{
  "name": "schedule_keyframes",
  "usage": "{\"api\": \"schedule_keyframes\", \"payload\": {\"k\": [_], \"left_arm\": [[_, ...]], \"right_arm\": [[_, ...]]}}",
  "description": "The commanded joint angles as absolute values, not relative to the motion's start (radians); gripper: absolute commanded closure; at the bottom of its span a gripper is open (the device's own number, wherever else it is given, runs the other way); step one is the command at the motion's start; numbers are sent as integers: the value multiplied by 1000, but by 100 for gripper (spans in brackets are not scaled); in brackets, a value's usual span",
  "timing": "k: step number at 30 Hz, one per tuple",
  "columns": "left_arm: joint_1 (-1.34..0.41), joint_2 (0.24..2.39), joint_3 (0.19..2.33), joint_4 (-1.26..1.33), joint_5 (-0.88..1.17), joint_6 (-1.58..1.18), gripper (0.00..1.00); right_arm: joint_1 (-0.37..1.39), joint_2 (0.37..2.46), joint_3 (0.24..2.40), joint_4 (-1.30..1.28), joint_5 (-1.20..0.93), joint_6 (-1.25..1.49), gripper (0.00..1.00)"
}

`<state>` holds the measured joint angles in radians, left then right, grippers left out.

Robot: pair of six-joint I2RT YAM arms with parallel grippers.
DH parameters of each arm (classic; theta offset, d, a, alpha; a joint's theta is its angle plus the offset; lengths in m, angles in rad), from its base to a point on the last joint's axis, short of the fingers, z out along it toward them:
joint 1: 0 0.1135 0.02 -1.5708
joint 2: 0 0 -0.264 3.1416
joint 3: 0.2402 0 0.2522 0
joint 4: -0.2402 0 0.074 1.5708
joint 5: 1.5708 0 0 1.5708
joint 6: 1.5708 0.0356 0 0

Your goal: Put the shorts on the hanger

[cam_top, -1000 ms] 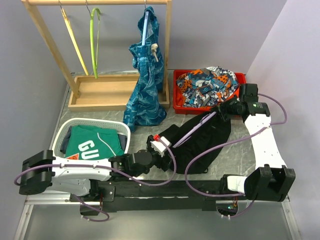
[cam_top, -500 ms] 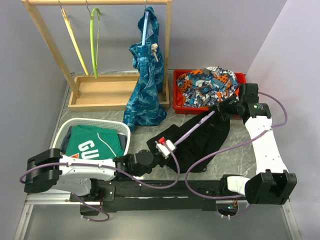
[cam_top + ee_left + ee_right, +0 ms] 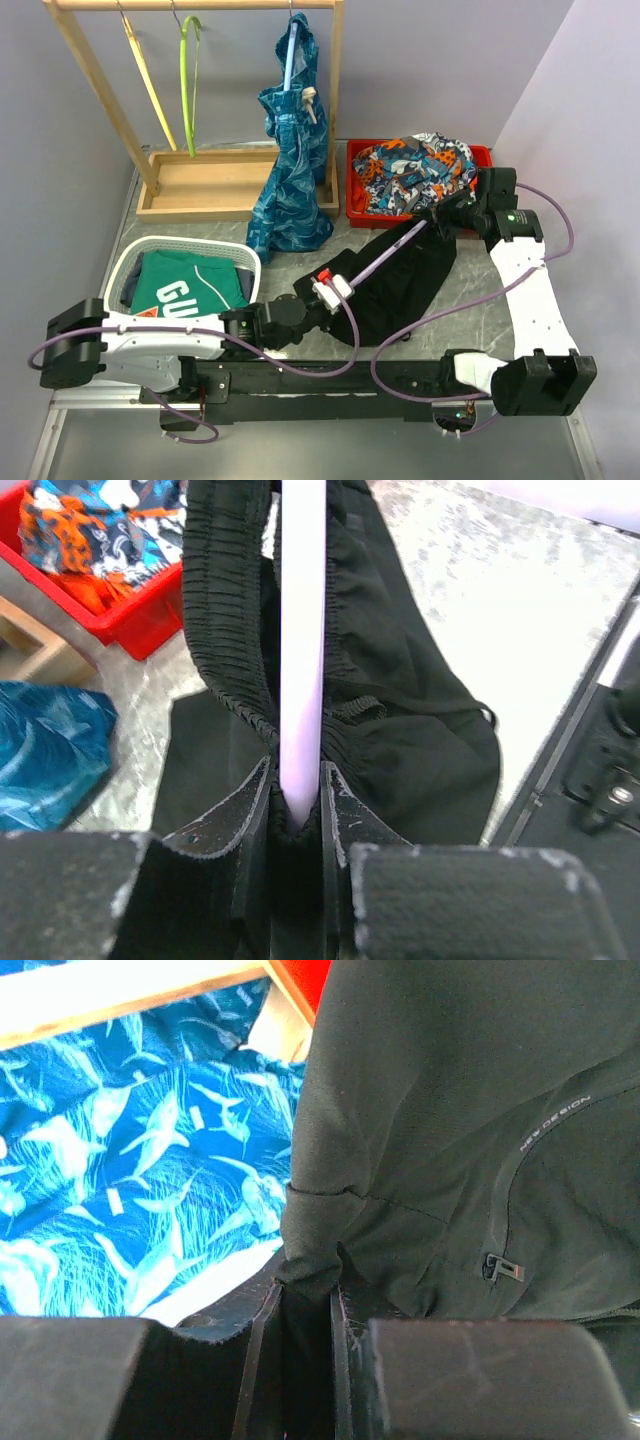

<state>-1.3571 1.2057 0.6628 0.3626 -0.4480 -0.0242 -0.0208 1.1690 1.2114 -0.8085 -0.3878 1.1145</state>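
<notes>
The shorts (image 3: pixel 450 1110) look soft and floppy. The right gripper (image 3: pixel 305 1285) pinches a fold; the left gripper (image 3: pixel 298 785) seemingly clamps the thin, stiff hanger (image 3: pixel 303 630). The waistband should hold best.

Bare table (image 3: pixel 476 314) lay open between the shorts (image 3: pixel 415 285) and the right arm (image 3: pixel 532 290), with a narrower strip between the basket (image 3: pixel 128 262) and the shorts. To the rear the way was blocked by the red bin (image 3: pixel 484 153), the hanging teal garment (image 3: pixel 290 195) and the rack base (image 3: pixel 200 185). The hanger (image 3: pixel 385 255) slanted across the shorts, and purple cables (image 3: pixel 373 365) looped over the table's near side, beside the left arm (image 3: pixel 170 340) lying along that edge.
</notes>
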Motion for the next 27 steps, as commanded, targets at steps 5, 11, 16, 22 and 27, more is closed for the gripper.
{"api": "schedule_keyframes", "payload": {"k": [5,11,16,22,27], "left_arm": [[-1353,1016,781,152,-446,-225,99],[-1353,916,873,-82,-413,-311,99],[-1353,836,1029,-286,-371,-367,99],[-1353,782,1291,-560,-304,-354,99],[-1353,746,1468,-696,-267,-339,99]], "right_arm": [[-6,1066,1265,-741,-425,956,13],[29,999,1390,-775,-252,858,0],[34,904,1332,-686,-102,784,0],[34,894,1267,-506,-147,753,1],[34,991,1258,-376,-158,742,3]]}}
